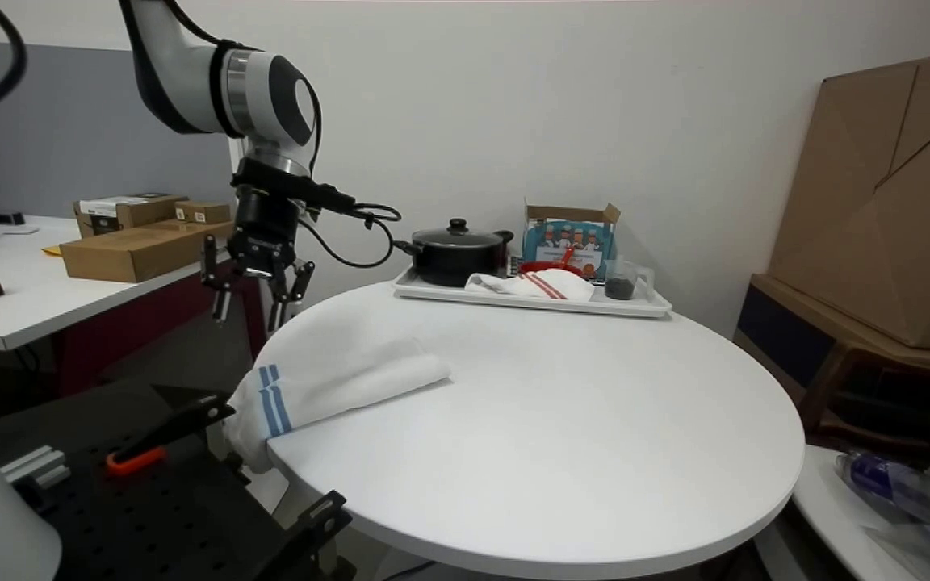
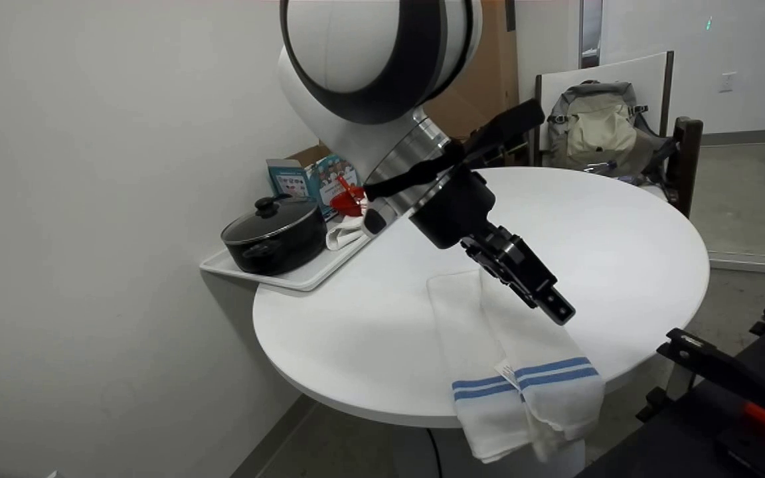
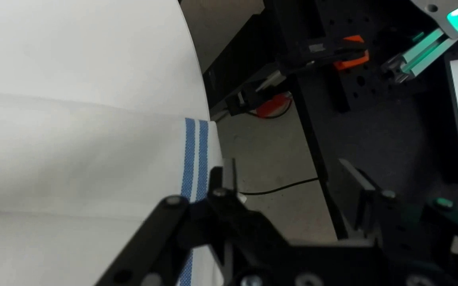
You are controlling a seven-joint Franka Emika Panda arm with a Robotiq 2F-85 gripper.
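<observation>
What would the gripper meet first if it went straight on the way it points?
Likely the floor beyond the open gripper in the wrist view, though depth is unclear; it could brush the towel first.

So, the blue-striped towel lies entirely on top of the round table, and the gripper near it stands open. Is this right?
Not entirely: one end of the blue-striped towel hangs over the edge of the round table, as both exterior views show. The gripper near it does stand open.

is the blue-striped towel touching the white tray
Apart: in both exterior views, tabletop shows between the blue-striped towel and the tray.
</observation>
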